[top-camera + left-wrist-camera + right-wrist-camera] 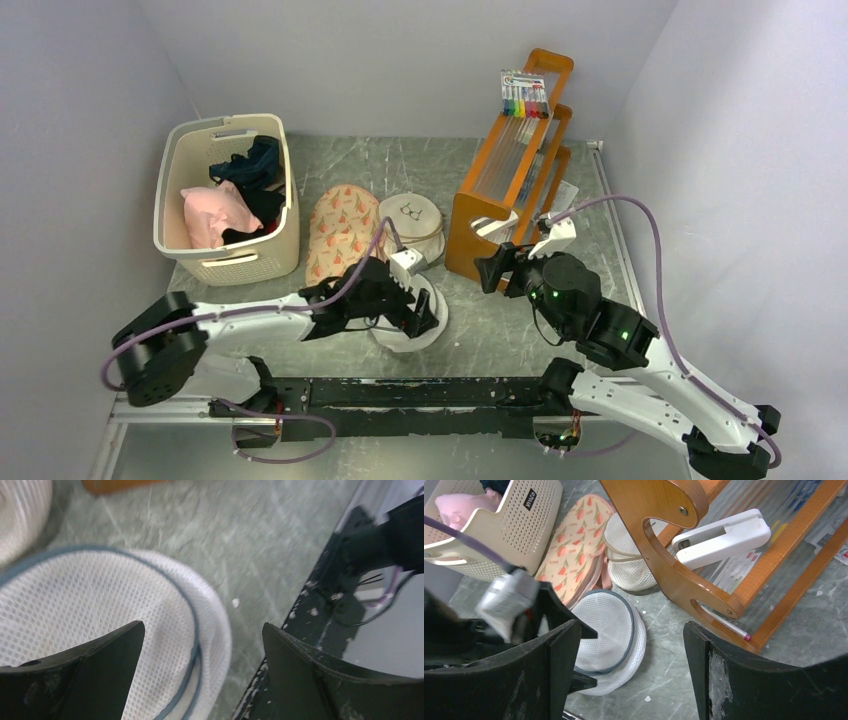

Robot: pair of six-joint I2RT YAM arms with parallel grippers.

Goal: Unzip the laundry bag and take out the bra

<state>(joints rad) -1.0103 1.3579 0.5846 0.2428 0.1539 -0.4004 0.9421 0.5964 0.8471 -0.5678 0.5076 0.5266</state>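
Observation:
The laundry bag [402,340] is a round white mesh dome with a grey-lavender zipper rim, lying on the table near the front middle. It also shows in the left wrist view [90,615] and the right wrist view [609,622]. My left gripper [425,312] is open and hovers low over the bag's right edge, its jaws straddling the rim [202,626]; it holds nothing. My right gripper [497,268] is open and empty, raised to the right of the bag and beside the orange rack, looking down at the bag [630,625]. The bra is hidden.
A beige basket [225,245] with clothes stands at back left. A peach patterned bag [340,232] and a beige round bag with a glasses print [412,222] lie behind the laundry bag. An orange wooden rack [510,170] with a marker pack [524,95] stands at back right.

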